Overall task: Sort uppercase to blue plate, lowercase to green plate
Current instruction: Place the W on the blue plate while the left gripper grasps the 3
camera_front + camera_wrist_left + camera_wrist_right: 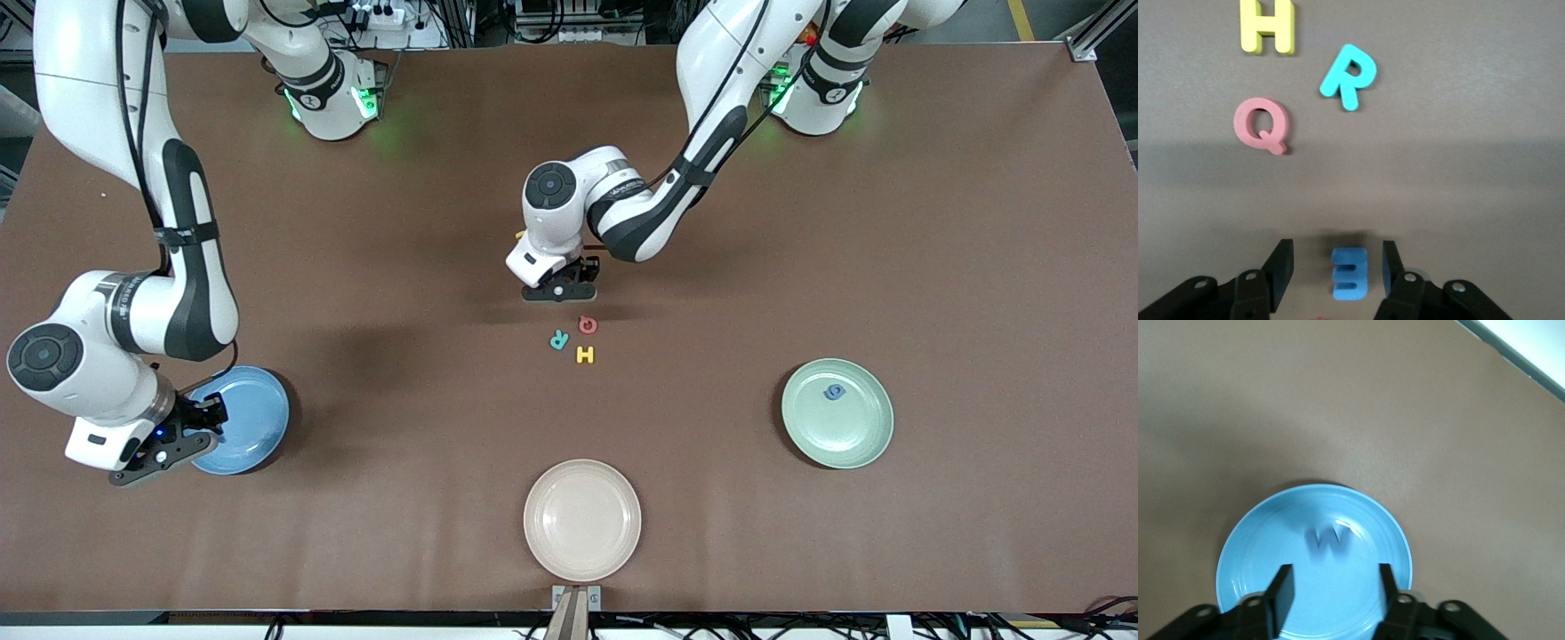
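Observation:
My left gripper (560, 290) (1336, 272) is low over the table's middle, open, with a blue E shape (1350, 273) on the cloth between its fingers; a gap shows on each side. Nearer the front camera lie the red Q (587, 324) (1261, 125), teal R (558, 340) (1347, 75) and yellow H (585, 356) (1267, 27). My right gripper (191, 428) (1335, 593) hangs open over the blue plate (262, 418) (1251, 547), empty. The blue W (1330, 540) shows in that plate. The green plate (849, 436) holds a blue g (834, 392).
A beige plate (582, 520) sits near the table's front edge, in the middle. A small yellow piece (520, 236) peeks out beside the left arm's wrist. Brown cloth covers the whole table.

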Robot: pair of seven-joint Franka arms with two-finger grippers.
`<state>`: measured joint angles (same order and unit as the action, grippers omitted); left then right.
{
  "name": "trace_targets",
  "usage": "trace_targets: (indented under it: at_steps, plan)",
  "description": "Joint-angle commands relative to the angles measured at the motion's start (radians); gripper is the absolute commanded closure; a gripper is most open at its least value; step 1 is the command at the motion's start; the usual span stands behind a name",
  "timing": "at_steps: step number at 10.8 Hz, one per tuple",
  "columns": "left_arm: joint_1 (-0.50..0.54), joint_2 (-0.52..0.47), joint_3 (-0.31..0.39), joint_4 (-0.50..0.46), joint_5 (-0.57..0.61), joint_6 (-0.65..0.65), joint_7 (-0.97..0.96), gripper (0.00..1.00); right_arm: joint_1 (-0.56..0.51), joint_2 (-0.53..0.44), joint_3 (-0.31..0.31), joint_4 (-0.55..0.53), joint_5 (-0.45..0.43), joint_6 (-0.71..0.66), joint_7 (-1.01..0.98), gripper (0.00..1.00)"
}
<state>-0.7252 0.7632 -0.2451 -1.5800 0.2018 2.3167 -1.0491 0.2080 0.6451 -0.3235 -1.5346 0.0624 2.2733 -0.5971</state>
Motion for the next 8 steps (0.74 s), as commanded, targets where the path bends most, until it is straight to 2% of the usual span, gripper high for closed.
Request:
trace_targets:
  at_steps: [1,3,5,8]
  plan:
    - [-0.023,0.016,0.018,0.029,-0.028,-0.007,0.024,0.39,0.002,0.016,0.012,0.025,0.022,-0.006,-0.018,0.0]
    - [-0.03,0.016,0.02,0.028,-0.025,-0.008,0.026,0.43,0.007,0.016,0.017,0.025,0.023,-0.005,-0.01,0.0]
    - [-0.031,0.024,0.02,0.026,-0.027,-0.01,0.024,0.47,0.031,0.016,0.018,0.025,0.081,-0.005,0.029,0.0]
    - [-0.039,0.034,0.02,0.025,-0.042,-0.013,0.024,0.49,0.039,0.018,0.02,0.022,0.088,-0.008,0.086,0.0]
